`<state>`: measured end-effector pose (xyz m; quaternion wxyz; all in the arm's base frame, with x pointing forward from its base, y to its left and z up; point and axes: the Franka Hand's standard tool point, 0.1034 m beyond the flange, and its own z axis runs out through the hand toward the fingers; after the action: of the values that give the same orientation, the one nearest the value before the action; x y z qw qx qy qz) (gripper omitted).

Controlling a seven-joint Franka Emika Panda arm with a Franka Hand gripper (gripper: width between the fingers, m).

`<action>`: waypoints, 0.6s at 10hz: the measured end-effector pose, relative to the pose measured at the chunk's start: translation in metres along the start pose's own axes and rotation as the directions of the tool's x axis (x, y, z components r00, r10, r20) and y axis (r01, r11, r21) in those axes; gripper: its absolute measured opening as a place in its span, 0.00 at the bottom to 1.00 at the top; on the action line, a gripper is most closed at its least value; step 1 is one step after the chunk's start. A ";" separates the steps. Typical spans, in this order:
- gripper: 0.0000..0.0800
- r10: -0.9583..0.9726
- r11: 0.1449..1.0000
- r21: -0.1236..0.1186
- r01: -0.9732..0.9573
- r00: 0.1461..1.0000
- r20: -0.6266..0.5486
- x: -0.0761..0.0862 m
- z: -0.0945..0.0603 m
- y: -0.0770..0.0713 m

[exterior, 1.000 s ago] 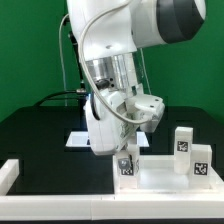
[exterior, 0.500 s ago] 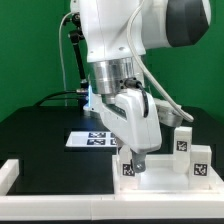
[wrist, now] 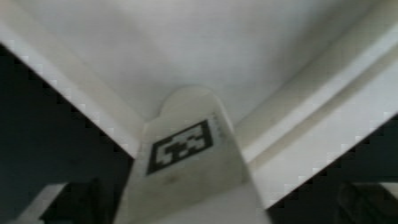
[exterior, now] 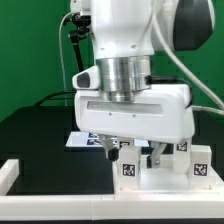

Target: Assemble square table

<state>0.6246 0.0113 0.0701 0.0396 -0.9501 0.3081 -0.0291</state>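
Square table leg, short white blocky plastic with black-and-white tag (wrist: 183, 150), stands upright between fingertips of two-finger gripper (exterior: 137, 156); jaws parted, contact not confirmed. Judged light, rigid, smooth; grip flat sides mid-height. Large white rimmed square top (exterior: 165, 183) under it, three more legs (exterior: 199, 160) beside

The exterior view is bright and evenly lit, with light falling from above. The white arm (exterior: 130, 60) is almost overexposed, and small details are soft. The wrist view is dimmer and strongly blurred; only the tag (wrist: 180, 146) in the lower centre is readable, and both lower corners are dark.
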 end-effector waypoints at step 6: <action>0.45 0.048 0.999 0.002 -0.048 0.999 -0.014 0.000 0.002 0.001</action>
<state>0.6245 0.0104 0.0675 0.0388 -0.9422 0.3309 -0.0350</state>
